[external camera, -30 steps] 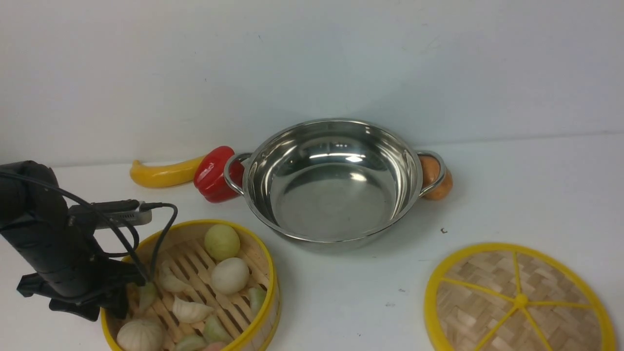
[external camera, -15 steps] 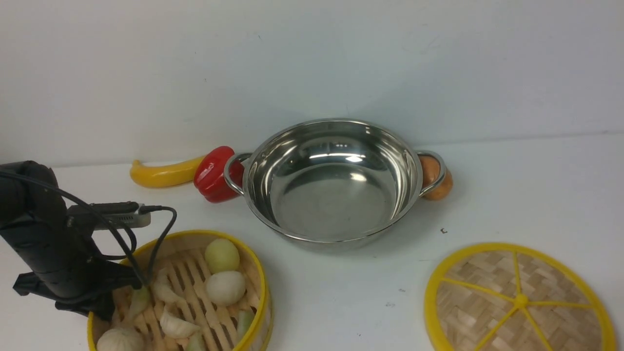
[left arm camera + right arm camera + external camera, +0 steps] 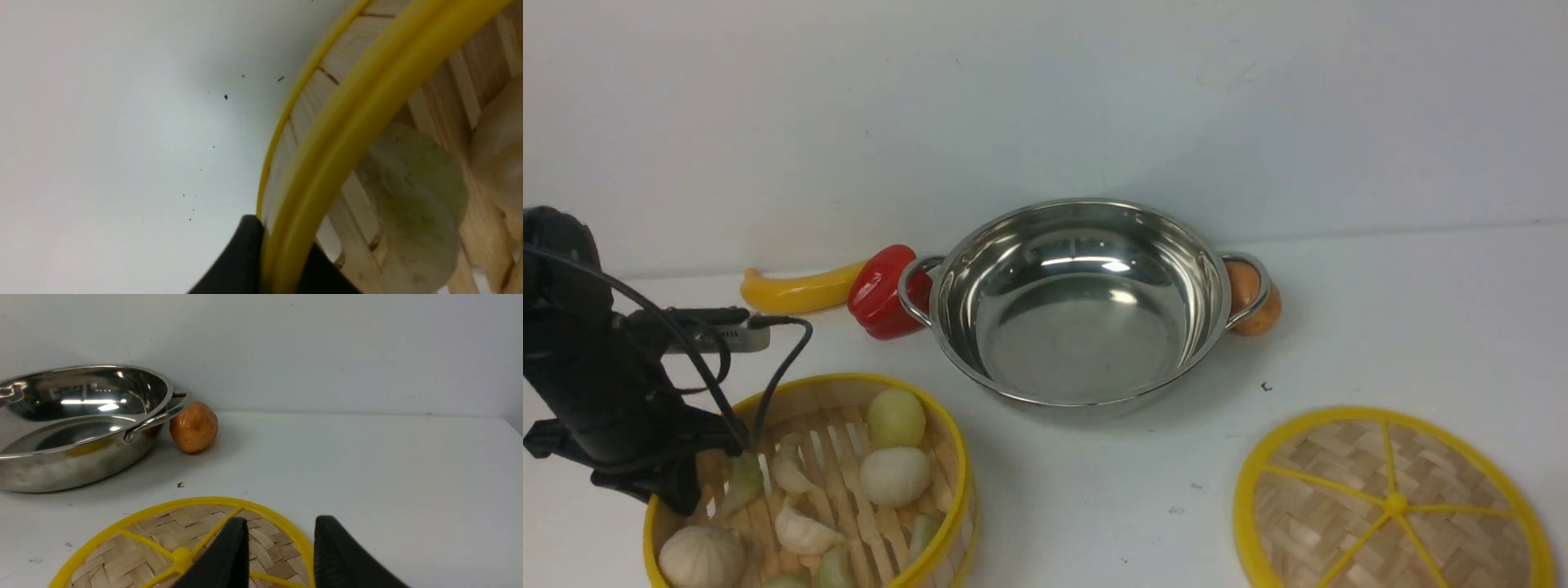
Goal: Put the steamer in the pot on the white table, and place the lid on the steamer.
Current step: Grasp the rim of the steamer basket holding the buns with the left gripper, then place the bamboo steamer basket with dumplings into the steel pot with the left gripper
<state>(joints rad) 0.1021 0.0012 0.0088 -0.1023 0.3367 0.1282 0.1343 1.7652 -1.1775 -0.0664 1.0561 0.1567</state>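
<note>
The steamer [image 3: 962, 474], a bamboo basket with yellow rims holding pale dumplings and buns, is being lifted at the front left of the white table [image 3: 1380, 327]. My left gripper [image 3: 698, 482] is shut on the steamer's left wall. In the left wrist view its black fingers [image 3: 245, 253] pinch the yellow rim [image 3: 347, 122] from both sides. The shiny pot [image 3: 1086, 327] stands empty at the centre back and also shows in the right wrist view [image 3: 73, 457]. The lid [image 3: 1388, 502] lies flat at the front right. My right gripper [image 3: 280, 522] is open and empty, well above the table; it is out of the front view.
A yellow banana-shaped toy [image 3: 796, 292] and a red pepper [image 3: 878, 290] lie against the pot's left handle. A brown potato [image 3: 1250, 298] sits under its right handle, seen too in the right wrist view [image 3: 193, 426]. A white wall stands close behind.
My left arm has moved a little up and now has the steamer in its grip. The steamer has been lifted a little. Pot and lid have not moved.
</note>
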